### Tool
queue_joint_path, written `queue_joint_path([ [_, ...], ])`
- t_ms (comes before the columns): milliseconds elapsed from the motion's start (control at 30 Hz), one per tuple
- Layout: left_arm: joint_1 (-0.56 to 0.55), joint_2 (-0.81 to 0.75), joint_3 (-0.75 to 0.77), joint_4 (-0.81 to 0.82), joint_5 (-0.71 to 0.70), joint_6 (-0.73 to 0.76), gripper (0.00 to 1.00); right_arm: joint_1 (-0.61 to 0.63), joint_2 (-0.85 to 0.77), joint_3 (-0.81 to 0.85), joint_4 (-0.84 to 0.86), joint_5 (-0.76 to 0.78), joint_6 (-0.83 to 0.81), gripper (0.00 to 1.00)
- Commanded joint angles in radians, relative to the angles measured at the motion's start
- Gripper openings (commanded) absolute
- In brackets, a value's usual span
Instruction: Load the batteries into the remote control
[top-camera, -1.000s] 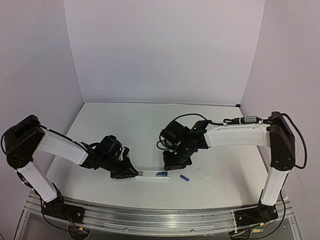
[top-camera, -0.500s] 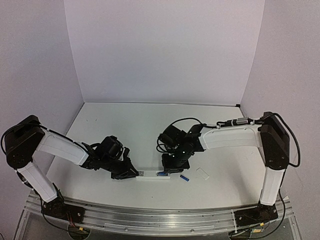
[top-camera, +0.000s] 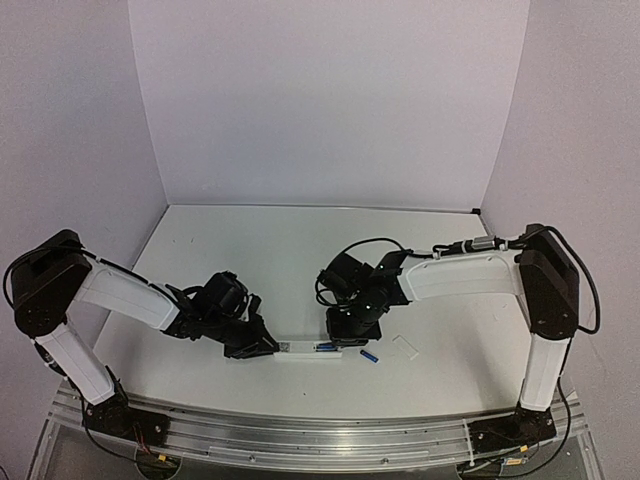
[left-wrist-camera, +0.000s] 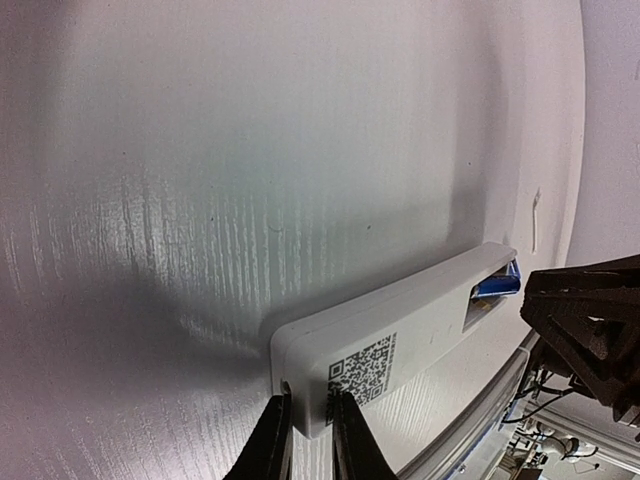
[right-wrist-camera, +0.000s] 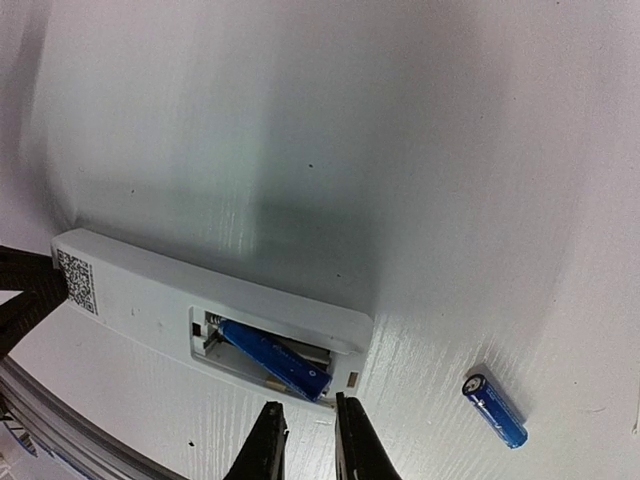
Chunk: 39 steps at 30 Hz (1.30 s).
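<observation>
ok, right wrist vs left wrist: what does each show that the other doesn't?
Right wrist only: a loose battery lying on the table apart from the remote control, and the open compartment seen from above, with the other battery lying crooked in it, one end raised.

Left wrist only: the right end effector dark at the remote's far end.

Both: the white remote face down, its QR sticker, the left end effector at the QR-code end, and the blue battery in the compartment.

left arm (top-camera: 120, 295): white links, black joints | right arm (top-camera: 470, 272): same, black cable
</observation>
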<state>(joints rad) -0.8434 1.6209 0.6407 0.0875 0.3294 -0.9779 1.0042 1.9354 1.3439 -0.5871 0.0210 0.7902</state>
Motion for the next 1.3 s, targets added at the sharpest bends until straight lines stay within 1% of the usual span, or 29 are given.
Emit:
queue_joint_path([
  [0,-0.022,0.047,0.012,-0.044,-0.018,-0.009,0.14,0.000,0.002,-0.009,0.025,0.005,0.029,0.15],
  [200,-0.023,0.038,0.008,-0.043,-0.026,-0.013,0.13,0.000,0.014,-0.014,0.032,-0.005,0.049,0.14],
  [767,-0.024,0.049,0.032,-0.063,-0.031,-0.003,0.13,0.000,0.016,-0.028,0.035,0.035,0.065,0.12],
  [967,-0.025,0.062,0.038,-0.062,-0.027,-0.003,0.13,-0.001,0.032,-0.011,0.036,0.019,0.054,0.09],
  [1267,-0.026,0.075,0.052,-0.063,-0.017,0.006,0.13,-0.002,0.078,0.027,0.036,-0.001,0.036,0.07],
])
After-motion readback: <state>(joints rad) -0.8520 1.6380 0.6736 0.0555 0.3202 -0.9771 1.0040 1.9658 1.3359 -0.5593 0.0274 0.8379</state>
